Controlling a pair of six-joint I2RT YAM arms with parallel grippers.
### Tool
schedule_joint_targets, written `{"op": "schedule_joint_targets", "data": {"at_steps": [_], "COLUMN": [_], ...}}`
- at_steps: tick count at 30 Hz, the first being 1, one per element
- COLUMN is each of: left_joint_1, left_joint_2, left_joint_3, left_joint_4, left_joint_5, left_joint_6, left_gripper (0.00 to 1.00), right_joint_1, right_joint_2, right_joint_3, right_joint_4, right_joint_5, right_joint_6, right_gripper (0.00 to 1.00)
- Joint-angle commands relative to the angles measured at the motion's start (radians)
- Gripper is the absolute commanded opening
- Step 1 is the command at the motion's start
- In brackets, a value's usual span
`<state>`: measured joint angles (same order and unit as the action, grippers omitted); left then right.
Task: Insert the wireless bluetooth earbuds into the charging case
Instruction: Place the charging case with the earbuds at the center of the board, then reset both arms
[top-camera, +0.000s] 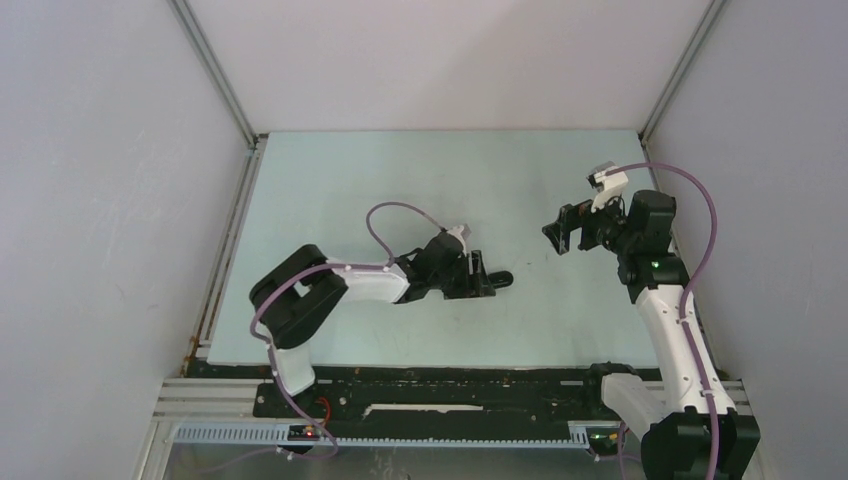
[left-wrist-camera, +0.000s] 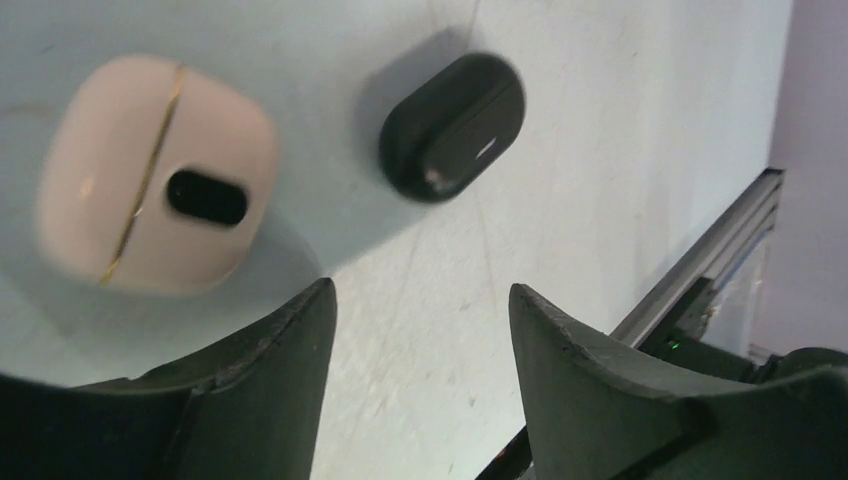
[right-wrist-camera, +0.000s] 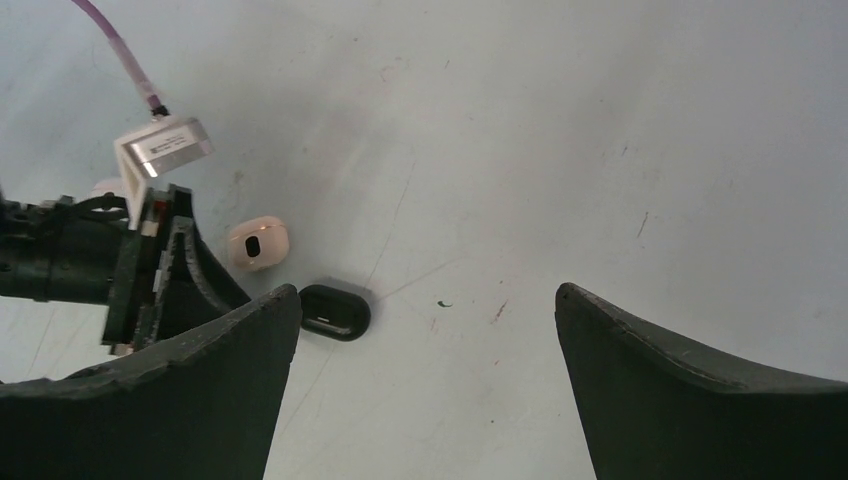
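Observation:
Two shut charging cases lie on the pale table. In the left wrist view the beige case (left-wrist-camera: 155, 175), with a gold seam and a black oval mark, sits just past my left gripper (left-wrist-camera: 420, 300). The black case (left-wrist-camera: 452, 125) lies beyond it to the right. My left gripper stands open with bare table between its fingers. The right wrist view shows the beige case (right-wrist-camera: 258, 243) and the black case (right-wrist-camera: 335, 312) beside the left arm's fingers (right-wrist-camera: 190, 270). My right gripper (right-wrist-camera: 428, 300) hangs open and empty, well away from both cases. From above, the left gripper (top-camera: 487, 275) touches nothing and the black case (top-camera: 503, 280) lies at its tip. No wireless bluetooth earbuds are in view.
White walls with metal corner rails (top-camera: 215, 75) enclose the table on three sides. A metal rail (left-wrist-camera: 700, 260) runs along the table edge near the left gripper. The right gripper (top-camera: 560, 232) is raised over the table's right half. Both arm bases stand at the near edge.

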<state>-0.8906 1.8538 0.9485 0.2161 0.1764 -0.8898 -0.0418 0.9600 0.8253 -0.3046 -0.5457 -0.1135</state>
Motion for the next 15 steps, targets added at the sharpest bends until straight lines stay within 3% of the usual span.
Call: {"op": "schedule_joint_targets", "data": {"at_steps": [1, 6, 8, 9, 15], "left_joint_1": [0.012, 0.07, 0.128, 0.159, 0.219], "left_joint_2": [-0.186, -0.41, -0.503, -0.554, -0.891], "left_joint_3": [-0.032, -0.038, -0.066, -0.087, -0.192], "left_joint_4": [-0.249, -0.442, -0.465, -0.465, -0.392], "left_joint_5": [-0.094, -0.281, -0.335, -0.35, -0.649], "left_joint_6": [0.181, 0.359, 0.4, 0.417, 0.493], "left_gripper": [0.7, 0.75, 0.97, 0.99, 1.0], "right_joint_1": [-0.007, -0.007, -0.007, -0.007, -0.004], "right_joint_2": [0.006, 0.011, 0.016, 0.02, 0.056], "right_joint_3": [0.001, 0.001, 0.001, 0.001, 0.0], "right_joint_4": [0.014, 0.03, 0.038, 0.042, 0.073], "right_joint_5": [-0.024, -0.03, -0.039, -0.045, -0.027], "right_joint_6": [-0.011, 0.019, 0.04, 0.055, 0.129], "right_gripper": [1.0, 1.0, 1.0, 1.0, 1.0]}}
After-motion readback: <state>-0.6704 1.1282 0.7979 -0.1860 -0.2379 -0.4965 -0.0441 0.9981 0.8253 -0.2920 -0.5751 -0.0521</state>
